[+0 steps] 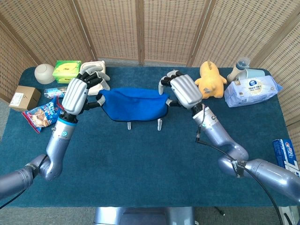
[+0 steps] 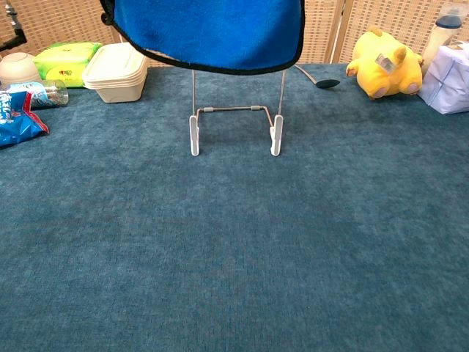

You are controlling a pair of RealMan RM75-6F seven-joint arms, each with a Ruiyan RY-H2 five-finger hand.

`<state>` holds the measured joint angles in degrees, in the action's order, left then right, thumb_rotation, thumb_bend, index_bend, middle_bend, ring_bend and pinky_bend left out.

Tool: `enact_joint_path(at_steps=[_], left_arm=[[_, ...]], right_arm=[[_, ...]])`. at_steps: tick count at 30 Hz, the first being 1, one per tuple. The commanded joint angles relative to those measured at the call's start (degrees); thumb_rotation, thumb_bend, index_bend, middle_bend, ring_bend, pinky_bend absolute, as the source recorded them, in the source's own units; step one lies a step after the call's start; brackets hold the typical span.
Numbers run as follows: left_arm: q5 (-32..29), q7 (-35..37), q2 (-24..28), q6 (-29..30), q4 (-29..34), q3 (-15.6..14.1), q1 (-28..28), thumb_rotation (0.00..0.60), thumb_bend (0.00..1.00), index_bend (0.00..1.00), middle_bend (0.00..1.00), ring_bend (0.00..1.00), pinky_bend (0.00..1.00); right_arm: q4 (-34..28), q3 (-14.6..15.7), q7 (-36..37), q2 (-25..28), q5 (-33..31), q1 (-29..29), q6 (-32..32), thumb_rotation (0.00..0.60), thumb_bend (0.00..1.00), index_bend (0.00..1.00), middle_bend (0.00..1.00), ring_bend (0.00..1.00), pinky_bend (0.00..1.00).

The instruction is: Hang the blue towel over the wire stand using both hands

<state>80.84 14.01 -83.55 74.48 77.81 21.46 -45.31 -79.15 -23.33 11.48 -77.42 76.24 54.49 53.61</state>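
Observation:
The blue towel (image 1: 135,105) is stretched between my two hands above the middle of the table. My left hand (image 1: 79,93) pinches its left end and my right hand (image 1: 183,92) pinches its right end. In the chest view the towel (image 2: 209,33) hangs at the top of the frame, its lower edge covering the top of the wire stand (image 2: 236,125). Only the stand's two white feet (image 1: 159,124) show below the towel in the head view. The hands themselves are out of the chest view.
A white lidded container (image 1: 92,77), green pack (image 1: 66,71), bowl (image 1: 45,73), snack bag (image 1: 44,114) and cardboard box (image 1: 23,97) lie at the left. A spoon (image 1: 180,79), yellow plush toy (image 1: 209,79), wipes pack (image 1: 252,91) and bottle (image 1: 238,67) sit at the back right.

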Motion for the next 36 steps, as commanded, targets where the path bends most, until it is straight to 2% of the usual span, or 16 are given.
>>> enact_joint_path(at_steps=[1,8,9,14,23,36], left_arm=[[-0.87,-0.06,-0.77,-0.75,-0.97,0.77,-0.91,0.6,0.55,0.8,0.42,0.25,0.17],[-3.27,0.38,-3.08,-2.69,-4.89,3.0,-3.84,0.6,0.55,0.79,0.42,0.25,0.17],[-4.31,0.34,-3.99,-4.51,-6.81,3.59,-5.27,0.6,0.55,0.79,0.42,0.25,0.16],[-4.87,0.96,-6.01,-6.13,-10.66,3.6,-7.24,0.6,0.55,0.79,0.42,0.24,0.16],[-5.0,3.56,-9.46,-8.38,-15.78,1.08,-8.14,0.6,0.55,0.79,0.42,0.24,0.14],[-4.72,5.61,-9.26,-7.2,-15.25,-1.17,-5.55,0.6,0.55,0.79,0.42,0.24,0.13]], right_arm=[[2.15,-0.43,0.45,-0.25,-0.83,1.27,-1.43,0.6,0.4,0.99,0.52,0.46,0.29],[6.9,-0.92,1.25,-1.25,-2.37,3.55,-3.57,0.6,0.4,0.99,0.52,0.46,0.29],[9.16,-0.97,0.95,-1.91,-3.09,4.23,-4.38,0.6,0.4,0.99,0.52,0.46,0.29],[12.54,-0.52,1.46,-3.3,-3.48,5.19,-5.04,0.6,0.4,0.99,0.52,0.46,0.29],[14.54,1.09,2.4,-4.45,-2.95,5.31,-4.87,0.6,0.4,0.99,0.52,0.46,0.29],[12.3,3.45,1.19,-4.25,-2.34,3.59,-3.05,0.6,0.4,0.99,0.52,0.46,0.29]])
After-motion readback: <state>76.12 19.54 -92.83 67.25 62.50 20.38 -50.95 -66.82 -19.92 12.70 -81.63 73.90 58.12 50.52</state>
